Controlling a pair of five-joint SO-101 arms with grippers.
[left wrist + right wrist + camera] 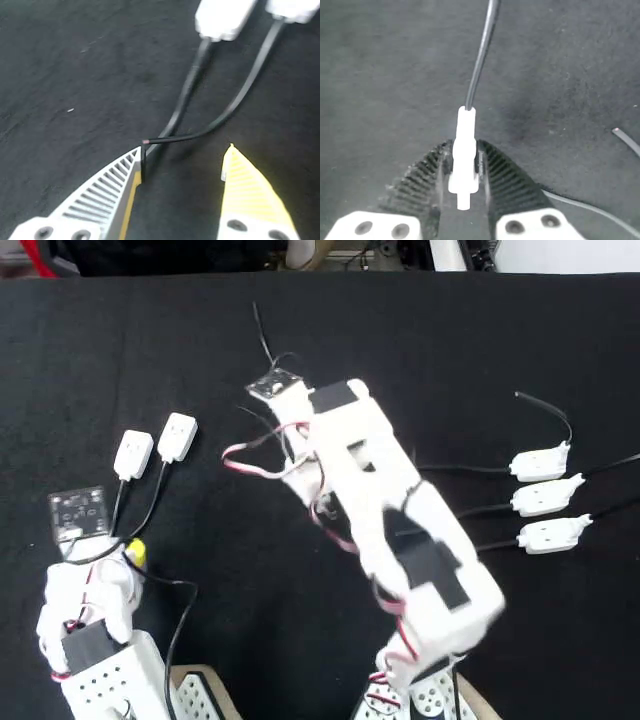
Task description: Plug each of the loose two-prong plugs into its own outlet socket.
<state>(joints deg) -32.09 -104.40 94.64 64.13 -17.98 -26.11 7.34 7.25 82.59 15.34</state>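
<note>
My right gripper (464, 165) is shut on a small white plug (463, 150), held upright between the black ribbed fingers, its black cord (481, 60) running away over the mat. From above, this gripper (275, 388) is over the middle back of the table. My left gripper (185, 150) is open, low over the mat, with two thin black cords (185, 95) passing between its grey and yellow fingertips. The cords lead to two white outlet sockets (222, 17) just ahead. From above these two white sockets (132, 453) (177, 436) lie side by side ahead of the left gripper (122, 552).
Three white connector pieces (545, 497) with black cords lie in a column at the right of the black mat (450, 350). A loose cord end (625, 140) lies near the right gripper. The right arm (400, 530) slants across the table's middle.
</note>
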